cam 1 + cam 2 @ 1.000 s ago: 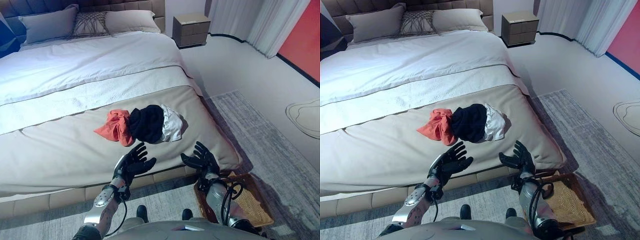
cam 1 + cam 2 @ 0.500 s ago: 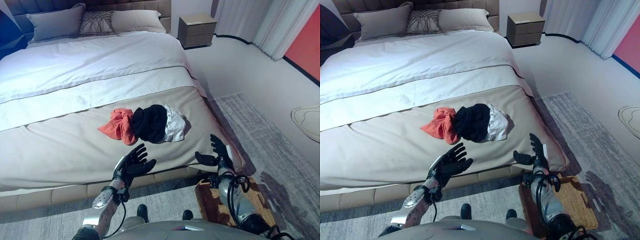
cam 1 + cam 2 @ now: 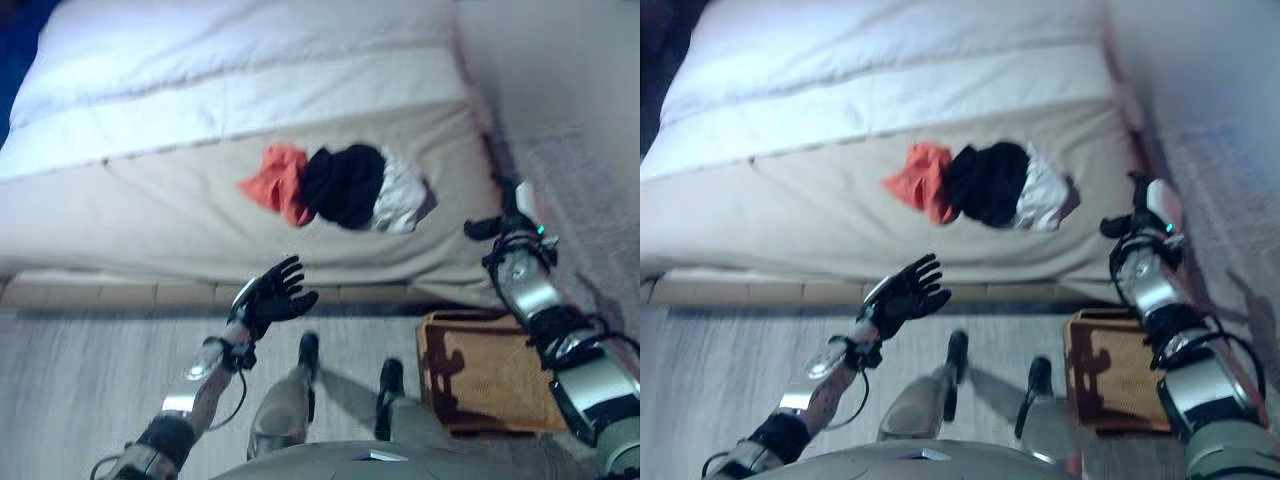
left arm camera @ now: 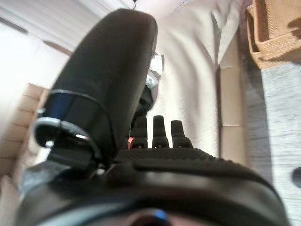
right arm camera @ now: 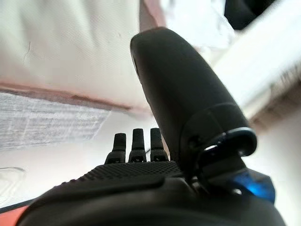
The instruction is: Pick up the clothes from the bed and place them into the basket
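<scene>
The left robot hand [image 3: 272, 296] hangs at the bed's [image 3: 150, 210] near edge, fingers spread and straight, holding nothing. Its wrist view shows the same: straight fingers, with bed cover past them. The right robot hand [image 3: 1140, 215] is up at the bed's right corner, beside the mattress edge. Its fingers look straight in its wrist view and nothing is in them.

Beyond both hands lie the clothes [image 3: 345, 185], a small heap on the tan cover: an orange piece nearest the left hand's side, a black piece in the middle, a white piece nearest the right hand. The three touch one another. The right hand is near the white end; the left hand is farther from the heap, with open bed cover between.

The basket [image 3: 485, 370] stands on the floor below the right arm, close against the bed's foot, with no clothes in it.

Compared with half a second ago, the whole view has tipped downward and nearer, so the camera has moved; the heap itself lies as it did. The right hand has risen from in front of the bed's edge to the corner beside the heap, while the left has kept its open pose. This reads as the start of a reach: no garment is gripped yet, so the whole task remains.
</scene>
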{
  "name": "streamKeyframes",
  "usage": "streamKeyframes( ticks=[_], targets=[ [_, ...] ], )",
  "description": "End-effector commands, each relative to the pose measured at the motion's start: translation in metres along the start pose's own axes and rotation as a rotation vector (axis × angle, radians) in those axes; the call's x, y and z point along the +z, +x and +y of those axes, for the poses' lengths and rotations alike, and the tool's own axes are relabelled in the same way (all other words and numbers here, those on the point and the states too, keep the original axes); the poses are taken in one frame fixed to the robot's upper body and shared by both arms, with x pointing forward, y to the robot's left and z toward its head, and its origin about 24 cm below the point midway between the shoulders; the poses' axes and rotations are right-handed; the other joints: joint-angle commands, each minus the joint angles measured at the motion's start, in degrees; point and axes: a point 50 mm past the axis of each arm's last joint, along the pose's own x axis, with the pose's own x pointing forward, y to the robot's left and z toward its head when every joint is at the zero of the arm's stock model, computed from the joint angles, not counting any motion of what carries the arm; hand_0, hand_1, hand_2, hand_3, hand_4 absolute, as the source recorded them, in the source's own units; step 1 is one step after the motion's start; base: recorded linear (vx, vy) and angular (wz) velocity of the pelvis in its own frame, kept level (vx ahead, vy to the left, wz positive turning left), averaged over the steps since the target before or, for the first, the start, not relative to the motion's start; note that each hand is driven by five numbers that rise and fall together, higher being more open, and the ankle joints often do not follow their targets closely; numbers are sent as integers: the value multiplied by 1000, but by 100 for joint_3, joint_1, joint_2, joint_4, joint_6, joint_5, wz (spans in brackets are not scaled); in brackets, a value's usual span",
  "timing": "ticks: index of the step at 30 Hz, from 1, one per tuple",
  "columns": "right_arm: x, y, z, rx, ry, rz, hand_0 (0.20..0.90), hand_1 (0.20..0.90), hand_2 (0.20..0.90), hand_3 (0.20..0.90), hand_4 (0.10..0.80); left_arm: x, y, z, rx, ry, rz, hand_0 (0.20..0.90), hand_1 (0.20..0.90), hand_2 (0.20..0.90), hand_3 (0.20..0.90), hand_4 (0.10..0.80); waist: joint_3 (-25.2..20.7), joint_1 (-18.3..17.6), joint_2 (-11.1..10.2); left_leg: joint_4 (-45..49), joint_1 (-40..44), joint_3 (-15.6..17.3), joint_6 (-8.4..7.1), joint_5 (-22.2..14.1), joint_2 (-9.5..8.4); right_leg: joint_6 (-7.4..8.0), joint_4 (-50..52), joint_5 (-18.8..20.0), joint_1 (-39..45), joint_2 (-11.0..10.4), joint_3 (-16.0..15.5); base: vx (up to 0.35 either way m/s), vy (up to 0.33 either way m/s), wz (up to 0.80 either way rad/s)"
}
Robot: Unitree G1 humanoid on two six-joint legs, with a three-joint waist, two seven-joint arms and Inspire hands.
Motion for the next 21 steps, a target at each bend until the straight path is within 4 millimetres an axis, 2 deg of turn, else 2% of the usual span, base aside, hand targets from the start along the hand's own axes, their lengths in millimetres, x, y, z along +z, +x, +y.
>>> streamKeyframes(
  ticks=[1, 5, 8, 10, 11, 18, 21],
  targets=[
    [54, 24, -52, -157, -17, -173, 900, 900, 900, 900, 800, 40, 6, -9, -105, 16, -206, 900, 900, 900, 900, 800, 238, 235, -301, 1067, -446, -203, 248, -820, -479, -297, 1036, -477, -361, -215, -106, -112, -9, 27],
    [69, 35, -75, -212, -83, -181, 900, 900, 900, 900, 800, 46, 6, -15, -143, -23, -237, 900, 900, 900, 900, 800, 430, 380, -199, 1372, -963, -249, 315, -816, -648, -326, 1455, -563, -908, -231, -127, -117, 3, 26],
    [83, 39, -92, -263, -122, -194, 900, 900, 900, 900, 800, 55, 6, -19, -175, -133, -301, 900, 900, 900, 900, 800, 595, 457, -130, 1738, -1391, -215, 379, -871, -757, -353, 1906, -667, -1349, -290, -152, -129, 15, 10],
    [89, 40, -99, -287, -136, -185, 900, 900, 900, 900, 800, 63, 4, -19, -168, -219, -359, 900, 900, 900, 900, 800, 651, 529, -106, 2036, -1690, -221, 414, -948, -821, -388, 2238, -771, -1617, -349, -191, -45, -28, 24],
    [90, 41, -102, -299, -132, -176, 900, 900, 900, 900, 800, 65, 2, -18, -160, -274, -386, 900, 900, 900, 900, 800, 651, 586, -114, 2263, -1814, -195, 439, -1158, -853, -373, 2495, -962, -1738, -385, -178, 23, -44, 29],
    [104, 45, -129, -376, -102, -128, 900, 900, 900, 900, 800, 73, -6, -19, -146, -315, -436, 900, 900, 900, 900, 800, 651, 740, -37, 2886, -2495, -170, 506, -1340, -949, -423, 3146, -1144, -2351, -451, -200, -4, -16, 9],
    [114, 46, -149, -437, -39, -95, 900, 900, 900, 900, 800, 76, -10, -20, -141, -343, -450, 900, 900, 900, 900, 800, 651, 837, 25, 3167, -2837, -171, 544, -1419, -996, -433, 3444, -1237, -2701, -477, -192, 1, -8, 1]
  ],
)
